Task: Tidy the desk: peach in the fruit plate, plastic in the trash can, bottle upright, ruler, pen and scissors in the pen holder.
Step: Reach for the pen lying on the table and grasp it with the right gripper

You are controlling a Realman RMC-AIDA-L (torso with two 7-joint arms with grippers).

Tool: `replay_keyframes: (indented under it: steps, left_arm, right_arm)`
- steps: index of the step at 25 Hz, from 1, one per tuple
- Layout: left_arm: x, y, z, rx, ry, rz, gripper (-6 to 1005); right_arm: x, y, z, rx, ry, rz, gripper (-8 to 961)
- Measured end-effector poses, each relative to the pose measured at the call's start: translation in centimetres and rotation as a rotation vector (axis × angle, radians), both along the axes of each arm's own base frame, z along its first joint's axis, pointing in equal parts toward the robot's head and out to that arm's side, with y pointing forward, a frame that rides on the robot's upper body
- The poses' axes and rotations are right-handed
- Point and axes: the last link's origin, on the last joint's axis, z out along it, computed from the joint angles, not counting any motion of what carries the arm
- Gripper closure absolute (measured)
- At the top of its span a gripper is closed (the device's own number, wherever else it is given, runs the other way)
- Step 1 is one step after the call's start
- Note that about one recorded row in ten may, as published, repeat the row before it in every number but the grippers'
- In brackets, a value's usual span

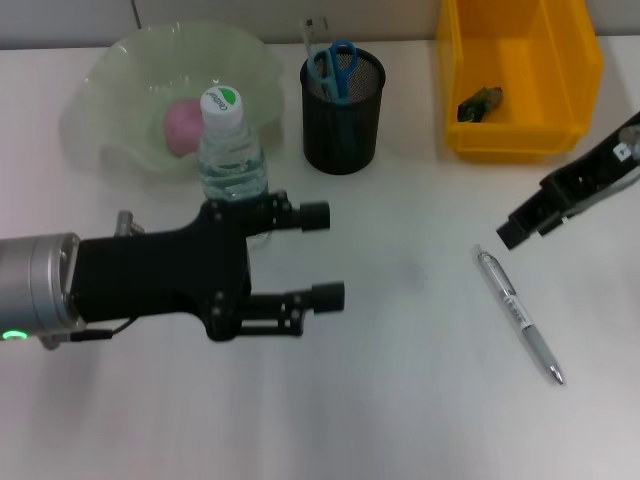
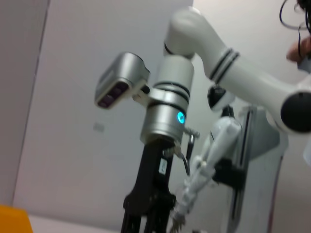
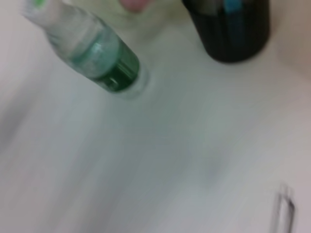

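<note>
The clear bottle (image 1: 232, 150) (image 3: 97, 53) with a white and green cap stands upright in front of the green glass fruit plate (image 1: 120, 90). A pink peach (image 1: 182, 125) lies in that plate. My left gripper (image 1: 328, 255) is open just on the near side of the bottle, with nothing between its fingers. The black mesh pen holder (image 1: 343, 110) (image 3: 228, 29) holds blue-handled scissors (image 1: 332, 68) and a ruler (image 1: 315, 32). A silver pen (image 1: 520, 315) (image 3: 284, 211) lies on the table at the right. My right gripper (image 1: 525, 222) hovers above the pen's far end.
The yellow bin (image 1: 520, 140) at the back right holds a crumpled plastic wrapper (image 1: 480, 103). The left wrist view shows my right arm (image 2: 167, 111) against a wall.
</note>
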Motion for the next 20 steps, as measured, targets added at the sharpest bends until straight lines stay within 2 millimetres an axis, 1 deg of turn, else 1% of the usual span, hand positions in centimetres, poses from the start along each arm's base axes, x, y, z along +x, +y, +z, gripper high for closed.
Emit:
replay_keyframes:
  steps: [1, 3, 5, 6, 9, 11, 17, 20]
  left_arm:
    - [-0.3, -0.2, -0.2, -0.014, 0.026, -0.004, 213]
    - [-0.4, -0.3, -0.3, -0.021, 0.036, -0.005, 213]
    - [-0.7, -0.4, -0.4, -0.031, 0.057, -0.005, 213]
    - [-0.9, -0.5, -0.6, -0.037, 0.064, 0.002, 213]
    - [-1.1, -0.8, -0.8, -0.037, 0.062, 0.011, 213]
    - [-1.3, -1.0, -1.0, -0.035, 0.061, 0.019, 213]
    - [-1.4, -1.1, -1.0, -0.034, 0.061, 0.024, 213]
    - [-1.4, -1.1, -1.0, -0.034, 0.061, 0.024, 213]
  right_arm:
    - [0.4, 0.1, -0.5, -0.017, -0.037, -0.027, 455]
    - [0.5, 0.1, -0.8, -0.027, -0.053, -0.037, 455]
    - [1.0, 0.0, -1.7, -0.052, -0.090, -0.055, 455]
    - [1.6, 0.0, -2.5, -0.071, -0.112, -0.065, 455]
    - [2.0, 0.0, -3.1, -0.080, -0.119, -0.073, 455]
    - [2.7, 0.0, -3.6, -0.088, -0.127, -0.099, 455]
    - [3.9, 0.3, -4.1, -0.073, -0.174, -0.136, 455]
    - [4.2, 0.7, -4.2, -0.064, -0.209, -0.140, 455]
